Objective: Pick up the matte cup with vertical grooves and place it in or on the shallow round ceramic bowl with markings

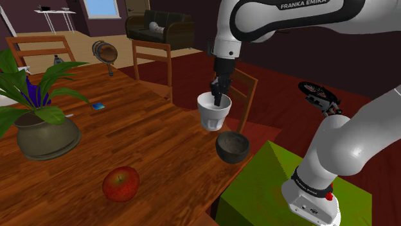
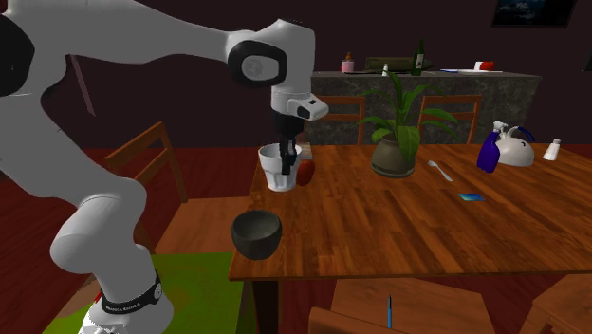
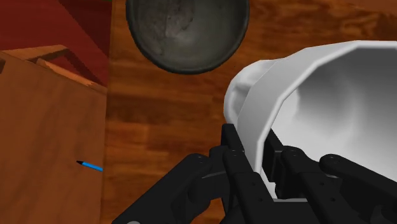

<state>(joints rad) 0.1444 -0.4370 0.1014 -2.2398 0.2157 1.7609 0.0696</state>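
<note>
**Inspector:** Item one, the white matte cup with vertical grooves down its wall (image 1: pixel 213 114). Location?

**Surveyor:** It hangs upright from the black two-finger hand (image 1: pixel 218 96), apparently clear of the brown wooden table (image 1: pixel 148 147). It is near the dark grey shallow round bowl (image 1: pixel 232 149), beside it and higher, not over it.

**Inspector:** State of the hand?

**Surveyor:** It pinches the cup's wall at the rim, one finger inside and one outside. The wrist view shows the wall clasped between them.

**Inspector:** Handling assessment?

**Surveyor:** Judged rigid, light and empty, and probably brittle if dropped. The matte, grooved surface should resist slipping. A hold on one side of the rim leaves the weight off-centre, so a quick move could swing or rotate the cup. The rim is the sensible hold, as the body looks too wide for the fingers.

**Inspector:** The bowl?

**Surveyor:** Empty, with faint mottled marks inside. It sits at the table's edge nearest the green stand (image 1: pixel 270 186). A hard set-down could chip either piece or nudge the bowl off.

**Inspector:** Surroundings?

**Surveyor:** A red apple (image 1: pixel 121 183) and a potted green plant (image 1: pixel 42 122) stand well apart from the cup.
</note>
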